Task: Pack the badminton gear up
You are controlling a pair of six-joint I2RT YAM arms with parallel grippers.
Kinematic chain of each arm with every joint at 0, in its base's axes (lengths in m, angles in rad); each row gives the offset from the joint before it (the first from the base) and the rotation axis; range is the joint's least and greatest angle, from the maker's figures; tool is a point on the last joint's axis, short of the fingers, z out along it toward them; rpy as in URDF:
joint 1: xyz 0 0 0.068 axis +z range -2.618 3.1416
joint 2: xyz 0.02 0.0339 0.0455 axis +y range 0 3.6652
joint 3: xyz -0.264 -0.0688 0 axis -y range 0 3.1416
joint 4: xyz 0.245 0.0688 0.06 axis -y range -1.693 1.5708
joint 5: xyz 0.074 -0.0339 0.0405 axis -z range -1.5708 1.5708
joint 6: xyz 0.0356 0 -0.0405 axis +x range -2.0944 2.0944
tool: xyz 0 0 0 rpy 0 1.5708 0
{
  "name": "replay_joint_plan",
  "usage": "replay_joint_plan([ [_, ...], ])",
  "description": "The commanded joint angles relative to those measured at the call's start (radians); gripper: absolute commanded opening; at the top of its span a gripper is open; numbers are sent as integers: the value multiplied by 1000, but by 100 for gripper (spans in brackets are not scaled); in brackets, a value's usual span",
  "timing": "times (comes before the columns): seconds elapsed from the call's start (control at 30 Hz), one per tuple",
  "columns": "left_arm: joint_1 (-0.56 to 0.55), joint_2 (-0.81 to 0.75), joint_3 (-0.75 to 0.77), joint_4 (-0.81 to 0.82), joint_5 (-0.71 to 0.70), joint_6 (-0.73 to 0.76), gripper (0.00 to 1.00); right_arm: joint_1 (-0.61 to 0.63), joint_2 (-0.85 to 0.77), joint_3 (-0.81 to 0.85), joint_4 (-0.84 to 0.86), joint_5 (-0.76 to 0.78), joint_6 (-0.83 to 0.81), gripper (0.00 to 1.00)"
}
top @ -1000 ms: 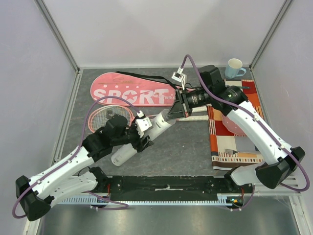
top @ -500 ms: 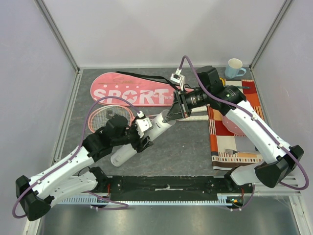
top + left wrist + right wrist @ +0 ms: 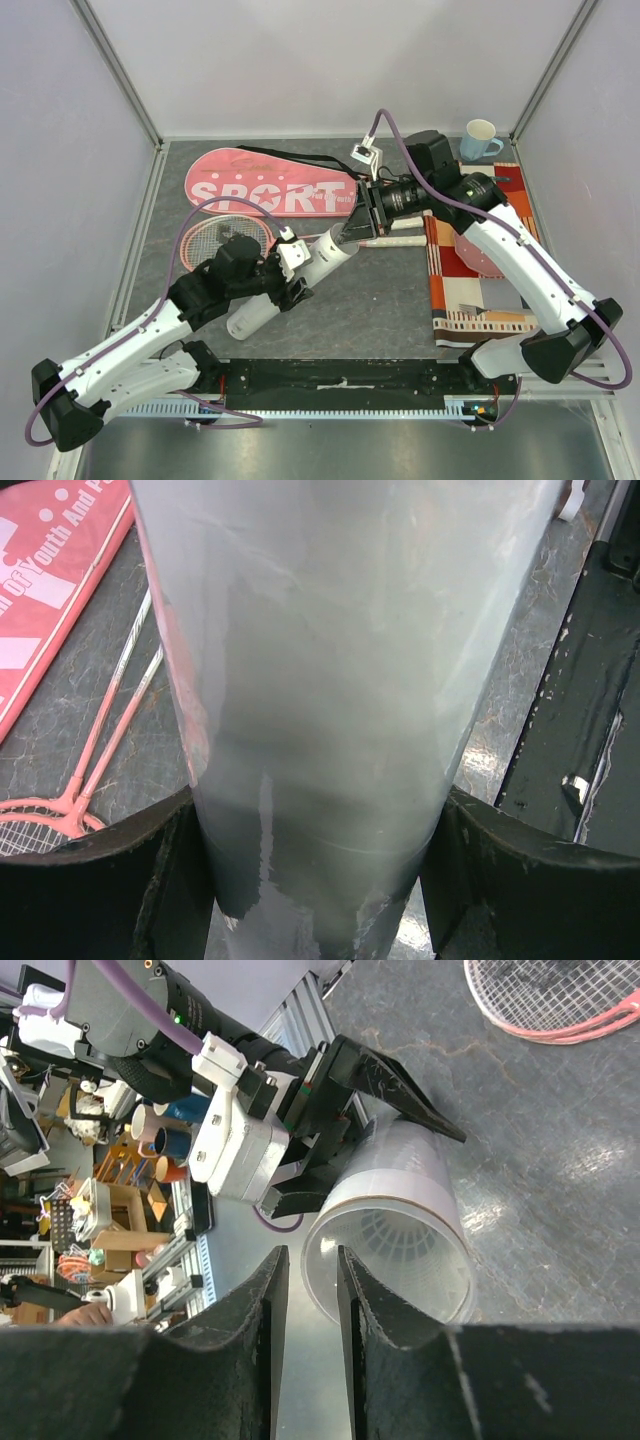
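1 shuttlecock (image 3: 398,1252) inside tube (image 3: 325,262); left gripper (image 3: 320,820) clamps tube, right gripper (image 3: 310,1260) narrowly parted, empty, at tube mouth. Risk: mouth dips, shuttlecock slides out.

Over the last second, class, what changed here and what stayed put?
The right gripper drew back slightly from the mouth of the long white tube, toward the far right, its jaws parting; a shuttlecock sits inside the tube. The left gripper kept its hold on the tube; the SPORT bag and racket did not move.
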Motion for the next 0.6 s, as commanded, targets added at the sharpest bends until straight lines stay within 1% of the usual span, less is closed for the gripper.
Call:
replay_joint_plan([
  [0.0,-6,-22,19,72,4,24,16,-19,5,43,37,18,10,34],
  [0.4,-7,-27,19,73,7,21,16,-51,32,43,71,47,36,36],
  [0.57,-9,-27,19,72,5,23,16,-57,26,23,78,57,32,27],
])
